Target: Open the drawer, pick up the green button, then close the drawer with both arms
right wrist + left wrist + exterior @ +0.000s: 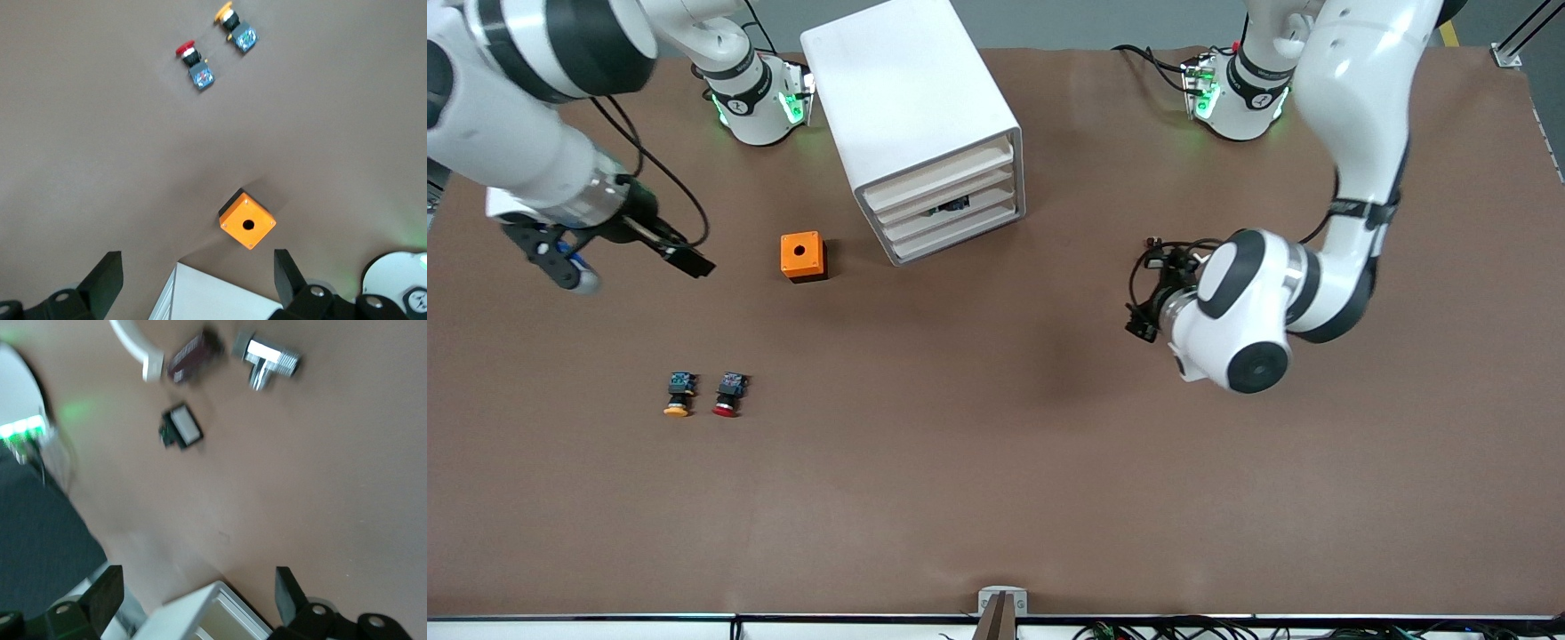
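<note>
From the front view, my left gripper [1145, 307] hangs over bare table toward my left arm's end, and the cabinet [914, 116] stands between my two bases with its drawer fronts angled toward the front camera. All four drawers look shut; the drawer [951, 206] I judge I want shows something dark and bluish through its slot, perhaps the button [950, 206], though I cannot be sure. My right gripper [569, 258] moves over the table at the right arm's end, the orange box [803, 256] between it and the cabinet. The yellow-capped button [679, 394] and red-capped button [730, 394] lie nearer the camera.

My left wrist view shows my fingers [105, 597] spread wide, a white cabinet corner [213, 613] between them.

My right wrist view shows those fingers [107, 273] spread too, over the orange box [247, 220].

The drawer front faces the gap between my arms; the left looks slightly nearer.
</note>
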{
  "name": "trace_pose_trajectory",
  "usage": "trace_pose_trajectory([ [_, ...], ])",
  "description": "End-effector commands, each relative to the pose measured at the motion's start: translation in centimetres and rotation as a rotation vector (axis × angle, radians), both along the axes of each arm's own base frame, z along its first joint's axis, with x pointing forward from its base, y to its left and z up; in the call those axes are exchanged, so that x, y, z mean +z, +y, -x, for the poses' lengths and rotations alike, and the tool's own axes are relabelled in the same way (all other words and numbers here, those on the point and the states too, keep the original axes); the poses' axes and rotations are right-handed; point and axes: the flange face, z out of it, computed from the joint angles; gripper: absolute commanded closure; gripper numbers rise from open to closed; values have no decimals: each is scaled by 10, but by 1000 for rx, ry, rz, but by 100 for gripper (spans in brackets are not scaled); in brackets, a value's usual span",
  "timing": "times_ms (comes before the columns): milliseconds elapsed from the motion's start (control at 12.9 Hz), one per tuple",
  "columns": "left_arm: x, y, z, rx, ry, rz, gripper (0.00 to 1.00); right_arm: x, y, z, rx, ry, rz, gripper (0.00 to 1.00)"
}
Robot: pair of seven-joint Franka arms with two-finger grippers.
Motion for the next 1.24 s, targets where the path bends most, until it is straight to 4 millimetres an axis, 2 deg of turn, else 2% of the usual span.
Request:
trace_pose_trajectory([
  [0, -30, -19, 3, 112, 114, 17, 0, -14, 26, 0, -60, 21, 14, 0],
  [155, -50, -28, 9, 193, 205, 39, 0, -21, 40, 1, -93, 23, 24, 0],
  [309, -78, -45, 18, 330, 331, -11, 1, -30, 57, 2, -112, 29, 34, 0],
  [387, -83, -57, 18, 393, 349, -21, 2, -33, 64, 2, -130, 24, 37, 0],
  [464, -85, -61, 17, 430, 357, -38, 3, -37, 74, 2, -145, 18, 39, 0],
  [696, -108, -89, 40, 456, 432, -108, 18, -51, 100, 2, -211, 29, 4, 0],
  [928, -132, -114, 60, 496, 537, -112, 25, -58, 123, 3, -274, 27, -31, 0],
  [1160, -144, -145, 87, 502, 604, -147, 33, -66, 152, 5, -333, 14, -66, 0],
])
